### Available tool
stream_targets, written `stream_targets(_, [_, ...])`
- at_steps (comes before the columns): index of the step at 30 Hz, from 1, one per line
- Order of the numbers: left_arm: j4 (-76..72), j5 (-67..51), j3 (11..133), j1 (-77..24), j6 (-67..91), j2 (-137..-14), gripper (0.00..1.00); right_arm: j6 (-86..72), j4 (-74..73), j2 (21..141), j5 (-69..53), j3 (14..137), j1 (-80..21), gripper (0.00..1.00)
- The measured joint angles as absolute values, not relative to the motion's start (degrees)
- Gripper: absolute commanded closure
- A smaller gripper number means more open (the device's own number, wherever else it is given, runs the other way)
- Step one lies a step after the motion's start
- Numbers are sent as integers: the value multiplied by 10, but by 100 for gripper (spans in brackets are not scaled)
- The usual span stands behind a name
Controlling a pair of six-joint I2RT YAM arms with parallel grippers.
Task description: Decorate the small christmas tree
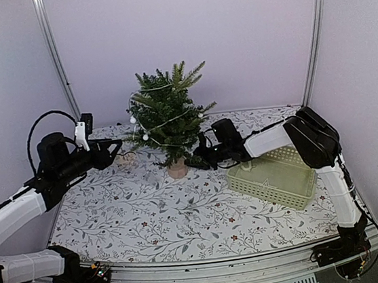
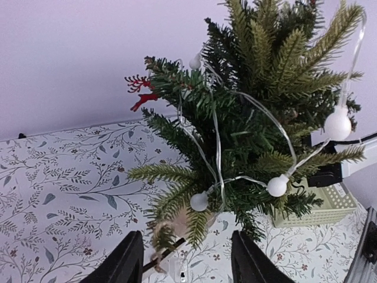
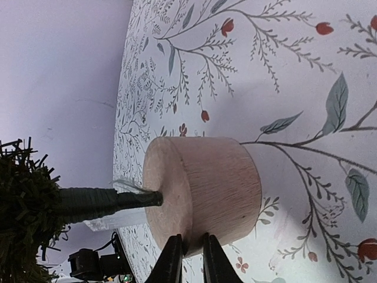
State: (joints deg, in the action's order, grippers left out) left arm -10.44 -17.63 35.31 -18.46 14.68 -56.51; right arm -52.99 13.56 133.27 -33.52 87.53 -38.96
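The small christmas tree [image 1: 167,113] is a miniature fir with dark green needle branches, lighter at the tips. Its dark wrapped stem is set in a round, pale wooden base. A clear wire of white round bulb lights [image 2: 277,186] winds through the branches, and a small red reindeer ornament [image 2: 141,91] hangs on one twig. The tree stands upright near the far edge of the flower-patterned worktop [image 1: 149,214], about midway along it.

The left wrist view cuts off the treetop, and low branches hide most of the base. The right wrist view shows only the base [image 3: 206,188], the stem and a fringe of needles. From above, the right claw's fingertips are lost against the dark lower branches. A pale green slotted plastic basket [image 1: 275,179] sits towards the right edge, partly behind that arm.

The left claw [image 2: 185,265] hovers left of the tree, aimed at its lower branches, fingers partly open and holding nothing. The right claw [image 3: 188,259] is down at the base on the tree's right. Its fingers are nearly together, their tips at the wooden rim; I cannot tell whether they pinch anything.
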Motion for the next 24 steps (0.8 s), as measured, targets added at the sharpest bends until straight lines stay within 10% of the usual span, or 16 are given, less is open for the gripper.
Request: stream_targets(24, [-62, -173, 315, -132, 209, -475, 47, -562, 211, 1219, -277, 742, -441, 76])
